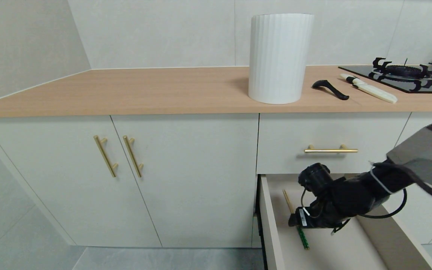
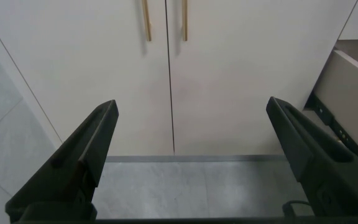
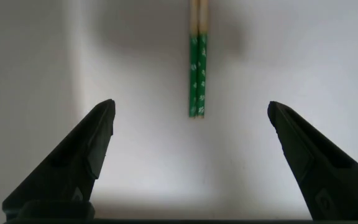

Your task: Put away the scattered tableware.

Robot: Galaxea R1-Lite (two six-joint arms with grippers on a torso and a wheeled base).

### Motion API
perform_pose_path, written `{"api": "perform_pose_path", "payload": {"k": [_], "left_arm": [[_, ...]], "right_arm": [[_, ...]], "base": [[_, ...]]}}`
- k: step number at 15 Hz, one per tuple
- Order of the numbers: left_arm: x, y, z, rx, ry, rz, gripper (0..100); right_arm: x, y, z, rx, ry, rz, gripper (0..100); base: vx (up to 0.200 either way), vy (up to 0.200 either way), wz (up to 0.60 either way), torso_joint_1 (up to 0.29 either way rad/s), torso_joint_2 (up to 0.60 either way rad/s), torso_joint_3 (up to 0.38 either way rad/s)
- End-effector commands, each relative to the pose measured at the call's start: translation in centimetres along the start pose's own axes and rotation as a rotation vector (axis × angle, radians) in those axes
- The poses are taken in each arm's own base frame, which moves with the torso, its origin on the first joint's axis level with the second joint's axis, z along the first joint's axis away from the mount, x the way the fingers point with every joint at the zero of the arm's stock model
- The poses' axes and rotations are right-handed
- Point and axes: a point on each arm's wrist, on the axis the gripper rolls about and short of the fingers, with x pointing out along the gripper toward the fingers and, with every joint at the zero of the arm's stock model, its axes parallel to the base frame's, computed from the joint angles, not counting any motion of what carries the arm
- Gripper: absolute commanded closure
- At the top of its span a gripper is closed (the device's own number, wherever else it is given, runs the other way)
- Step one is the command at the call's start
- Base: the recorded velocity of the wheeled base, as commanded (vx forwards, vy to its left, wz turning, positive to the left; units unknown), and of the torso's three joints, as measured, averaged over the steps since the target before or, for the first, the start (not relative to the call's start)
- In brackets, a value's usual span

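Observation:
A pair of wooden chopsticks [image 1: 301,232] with green ends lies on the floor of the open drawer [image 1: 272,232] under the counter. My right gripper [image 1: 296,221] hangs inside the drawer just above them, open, with nothing between its fingers; the chopsticks [image 3: 197,68] lie ahead of the gap. On the wooden countertop [image 1: 144,90] rest a black-handled utensil [image 1: 330,89] and a cream knife [image 1: 369,88]. My left gripper [image 2: 191,168] is open and low, facing the closed cabinet doors [image 2: 166,74].
A tall white ribbed container [image 1: 278,58] stands on the counter. A black gas hob [image 1: 403,75] sits at the far right. A closed drawer with a gold handle [image 1: 330,150] is above the open one. Grey floor tiles [image 2: 185,186] lie below the cabinets.

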Motion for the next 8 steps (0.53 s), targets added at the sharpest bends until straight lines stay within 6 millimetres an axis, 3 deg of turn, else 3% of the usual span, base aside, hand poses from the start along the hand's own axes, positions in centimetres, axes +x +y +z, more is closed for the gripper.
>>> {"api": "perform_pose_path", "payload": {"k": [1, 5, 8], "left_arm": [[0.0, 0.0, 0.0, 0.000, 0.001, 0.001, 0], [0.0, 0.0, 0.0, 0.000, 0.001, 0.001, 0], [0.0, 0.0, 0.0, 0.000, 0.001, -0.002, 0]], "right_arm": [[-9.7, -1.2, 1.3, 0.026, -0.166, 0.073, 0], [-20.6, -3.8, 0.2, 0.022, -0.402, 0.151, 0], [-23.8, -5.1, -0.5, 0.016, -0.505, 0.155, 0]], "base": [[0.000, 0.000, 0.00, 0.000, 0.00, 0.000], [0.000, 0.000, 0.00, 0.000, 0.00, 0.000], [0.000, 0.000, 0.00, 0.000, 0.00, 0.000]]}}
